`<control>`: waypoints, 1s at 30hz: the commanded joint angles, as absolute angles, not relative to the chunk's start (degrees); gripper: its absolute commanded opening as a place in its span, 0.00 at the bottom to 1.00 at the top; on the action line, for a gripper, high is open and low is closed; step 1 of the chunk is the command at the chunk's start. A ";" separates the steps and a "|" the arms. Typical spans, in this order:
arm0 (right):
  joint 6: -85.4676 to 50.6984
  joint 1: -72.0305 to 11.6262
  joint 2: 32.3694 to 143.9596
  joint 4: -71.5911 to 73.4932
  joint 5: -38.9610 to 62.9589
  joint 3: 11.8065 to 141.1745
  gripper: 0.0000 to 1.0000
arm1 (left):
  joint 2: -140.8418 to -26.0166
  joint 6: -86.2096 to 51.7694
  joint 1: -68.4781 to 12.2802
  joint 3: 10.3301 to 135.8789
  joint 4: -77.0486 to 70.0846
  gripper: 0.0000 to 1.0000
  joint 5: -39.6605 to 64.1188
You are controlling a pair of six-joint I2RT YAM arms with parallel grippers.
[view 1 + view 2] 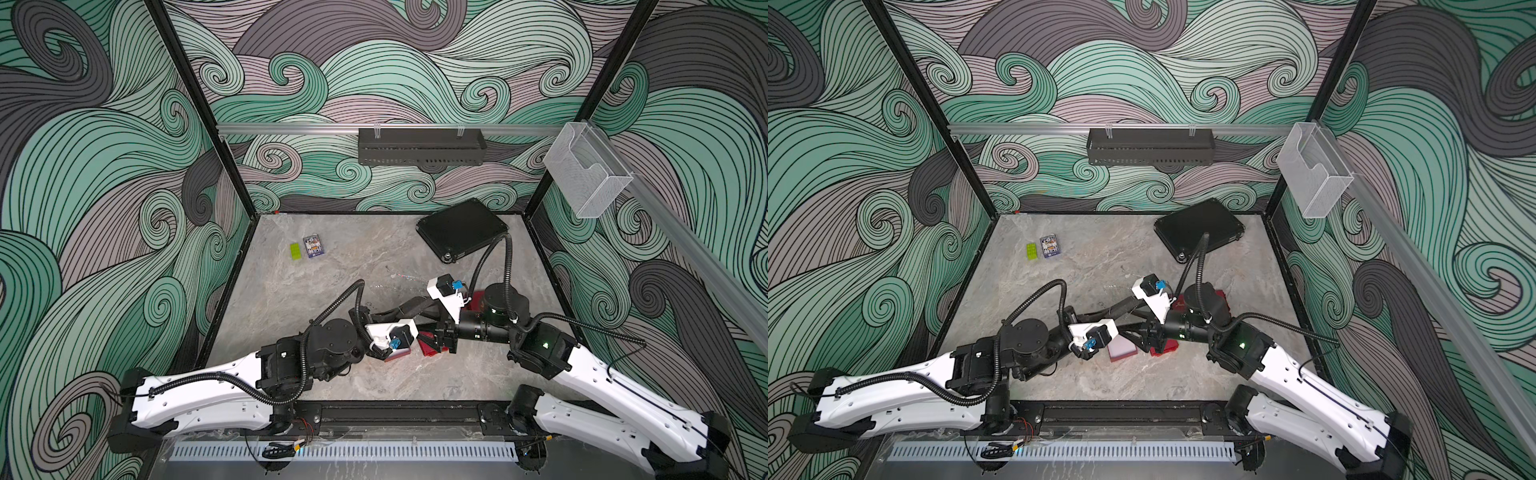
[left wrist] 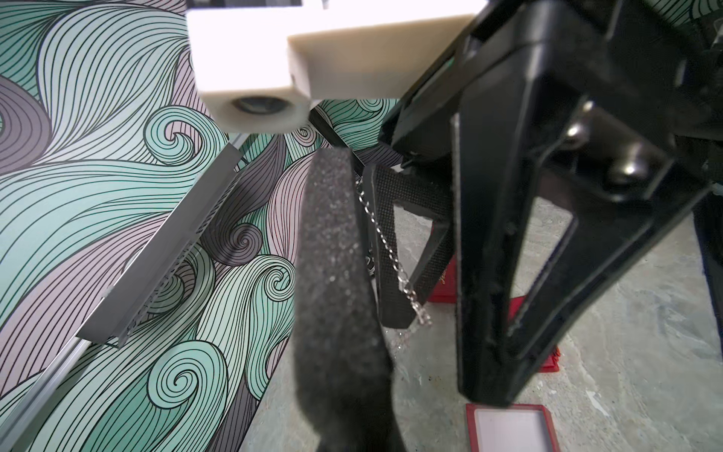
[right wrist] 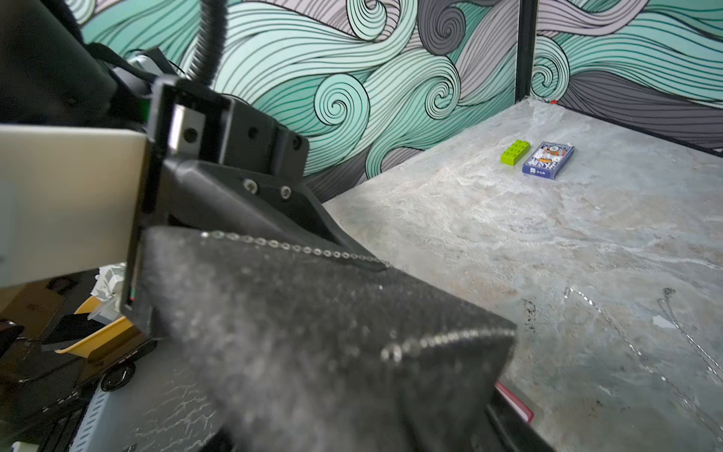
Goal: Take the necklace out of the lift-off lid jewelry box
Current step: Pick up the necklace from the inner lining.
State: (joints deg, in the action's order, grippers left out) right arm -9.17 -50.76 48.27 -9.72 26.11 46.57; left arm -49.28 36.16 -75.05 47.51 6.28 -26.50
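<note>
We found both arms meeting over the middle of the table [image 1: 316,299]. The left end effector [image 3: 364,262] was fully closed. As far as we could judge it was pinching the edge of a black foam insert [image 2: 336,274], which it held clear of the table. Its lower finger was hidden beneath the foam.

The right end effector [image 2: 438,356] stood just beyond the insert with its jaws apart. We saw nothing clamped between them.

The necklace [image 2: 385,242] was out of the box. In the right wrist view part of the chain lay across the upper face of the insert [image 3: 297,247]. In the left wrist view a length hung from the insert's edge, in front of one right finger [image 2: 391,289], and ran down towards the table.

Further fine chain [image 3: 641,356] lay on the table beside the arms. We could not tell whether it joined the hanging length.

One red box part [image 1: 1122,348] sat on the table below the left wrist, towards the near edge. It was open side up and showed a pale interior. A second red part [image 1: 1165,347] lay just to its right, below the right end effector. We could not tell which was lid and which was base.

Well apart, at the far left, a green brick [image 1: 295,251] lay just beside a card pack [image 1: 314,246]. A flat black case [image 1: 457,228] rested at the far right.
</note>
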 commanded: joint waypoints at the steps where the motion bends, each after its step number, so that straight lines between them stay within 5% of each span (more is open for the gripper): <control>1: -9.30 -50.44 46.60 -6.30 29.06 45.89 0.61 | -48.32 37.36 -75.58 47.46 3.23 0.00 -26.28; 30: -12.22 -49.73 42.86 -1.33 32.67 42.11 0.20 | -48.40 35.12 -75.57 45.49 0.65 0.00 -28.65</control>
State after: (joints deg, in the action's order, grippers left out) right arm -11.75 -50.11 43.86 -3.16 32.10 42.89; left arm -48.51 36.29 -75.20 45.89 2.24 -27.05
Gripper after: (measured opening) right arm 0.214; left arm 0.048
